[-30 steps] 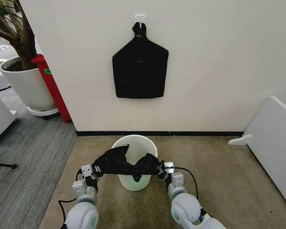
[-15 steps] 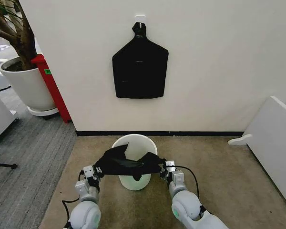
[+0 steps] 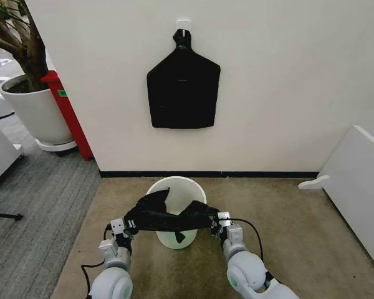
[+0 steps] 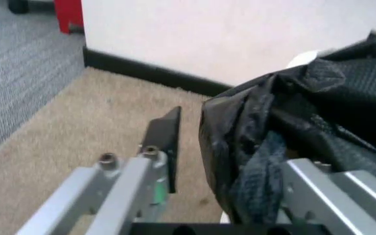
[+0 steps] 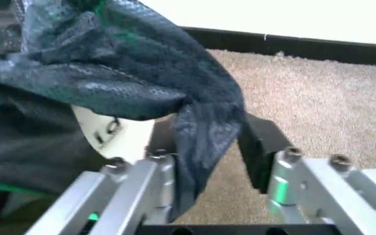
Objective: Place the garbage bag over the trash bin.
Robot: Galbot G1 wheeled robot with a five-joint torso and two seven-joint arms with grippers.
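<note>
The garbage bag (image 3: 168,218), black and crinkly, hangs stretched between my two grippers across the near side of the trash bin (image 3: 174,185), a small white bucket on the carpet. My left gripper (image 3: 126,225) is at the bag's left end. In the left wrist view the bag (image 4: 293,112) drapes over one finger, and carpet shows between it and the other pad (image 4: 165,142), so the jaws stand apart. My right gripper (image 3: 217,221) is at the right end. A fold of the bag (image 5: 201,127) hangs over one finger of it, with the bin (image 5: 113,132) behind.
A flat black bundle (image 3: 183,87) hangs from a hook on the wall above the bin. At the far left stand a large white plant pot (image 3: 34,112) and a red stand (image 3: 65,106). A white panel (image 3: 355,180) leans at the right. Bare carpet lies on both sides of the bin.
Both grippers have barely moved, but their jaws have started to open. The bag is still stretched across the bin's near rim.
</note>
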